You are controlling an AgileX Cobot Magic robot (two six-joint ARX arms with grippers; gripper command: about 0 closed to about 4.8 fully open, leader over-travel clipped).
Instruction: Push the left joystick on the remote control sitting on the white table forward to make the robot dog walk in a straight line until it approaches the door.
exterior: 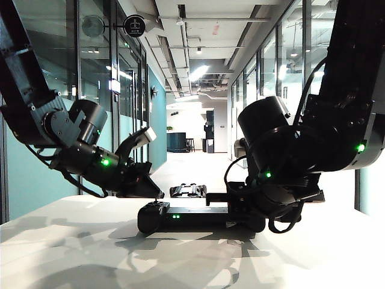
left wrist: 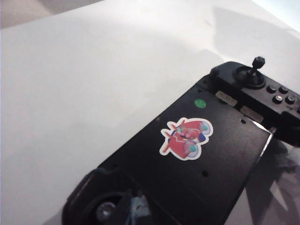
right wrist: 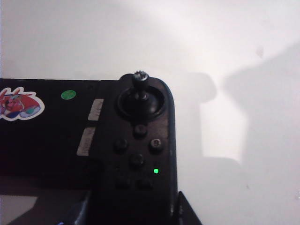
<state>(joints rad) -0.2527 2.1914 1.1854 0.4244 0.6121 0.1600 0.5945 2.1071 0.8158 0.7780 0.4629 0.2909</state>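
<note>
We count two arms, two grippers, one remote with two sticks, one dog and one table. The remote lies flat near the middle of the table, with its long axis running across the exterior view from left to right and two green lights on its near edge. The left gripper hangs at the remote's left end, its tip just above the left stick, which shows there only as a thin dark stub; we cannot tell whether they touch, but this pincer is shut. The right gripper sits low over the remote's right end. Its jaws stand partly open and most likely hold the remote. The dog is low and small beyond the table's far edge, in the corridor, well apart from the remote. Only the exterior view shows the dog and both arms. Only the left wrist view shows the whole red sticker on the remote's middle bar, with the right stick at the far end, nearly upright. Both wrist views show the button cluster just beside that stick.
</note>
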